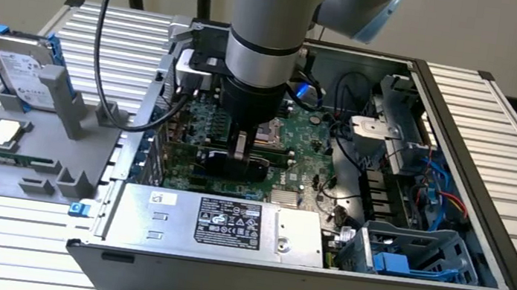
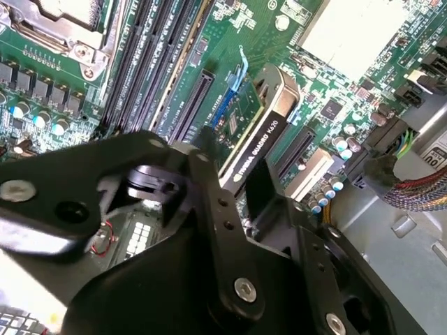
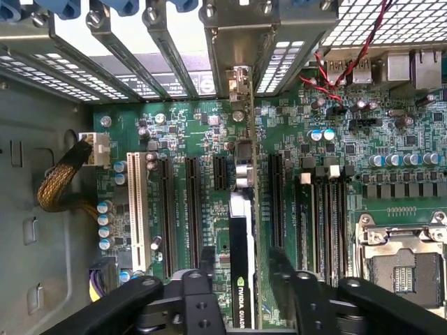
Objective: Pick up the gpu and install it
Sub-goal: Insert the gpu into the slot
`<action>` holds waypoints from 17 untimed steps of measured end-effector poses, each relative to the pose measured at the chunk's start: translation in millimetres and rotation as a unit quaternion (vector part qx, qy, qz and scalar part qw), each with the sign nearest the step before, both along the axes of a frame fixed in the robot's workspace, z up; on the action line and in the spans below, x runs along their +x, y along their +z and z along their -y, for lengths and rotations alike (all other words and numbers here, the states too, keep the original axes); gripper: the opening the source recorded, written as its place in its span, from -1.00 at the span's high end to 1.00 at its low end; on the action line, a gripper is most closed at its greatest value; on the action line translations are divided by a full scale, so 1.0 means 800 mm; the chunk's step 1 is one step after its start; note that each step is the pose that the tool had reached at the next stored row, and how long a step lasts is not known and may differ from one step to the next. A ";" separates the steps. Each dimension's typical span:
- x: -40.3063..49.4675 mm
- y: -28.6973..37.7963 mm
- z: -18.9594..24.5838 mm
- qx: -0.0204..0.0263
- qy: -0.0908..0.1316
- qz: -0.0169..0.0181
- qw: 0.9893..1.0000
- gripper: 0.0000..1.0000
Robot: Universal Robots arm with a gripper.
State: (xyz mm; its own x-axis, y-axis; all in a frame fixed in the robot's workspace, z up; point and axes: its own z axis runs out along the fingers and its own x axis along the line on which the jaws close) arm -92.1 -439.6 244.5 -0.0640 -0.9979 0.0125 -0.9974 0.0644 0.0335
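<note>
Fingers straddle the gpu, its lower edge hidden.

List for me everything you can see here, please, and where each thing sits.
Thin flat black-and-green gpu card: one, standing on edge over the motherboard slots, between the gripper fingers.
Green motherboard: one, inside the case.
Open grey computer case: one, on the slatted table.
Silver power supply box: one, at the case's near wall.
Silver hard drive with blue rails: one, upright in the grey holder.
Small square silver CPU chip: one, on the holder.
Black gripper: one, open around the gpu card.
</note>
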 end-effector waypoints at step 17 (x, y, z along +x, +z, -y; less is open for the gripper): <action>0.000 0.0466 0.0000 0.000 0.000 0.000 1.000 -1.00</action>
State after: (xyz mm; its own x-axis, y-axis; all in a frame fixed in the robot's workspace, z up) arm -92.1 -439.6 281.8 -0.0640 -0.9979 0.0126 -0.9974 0.0644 0.0336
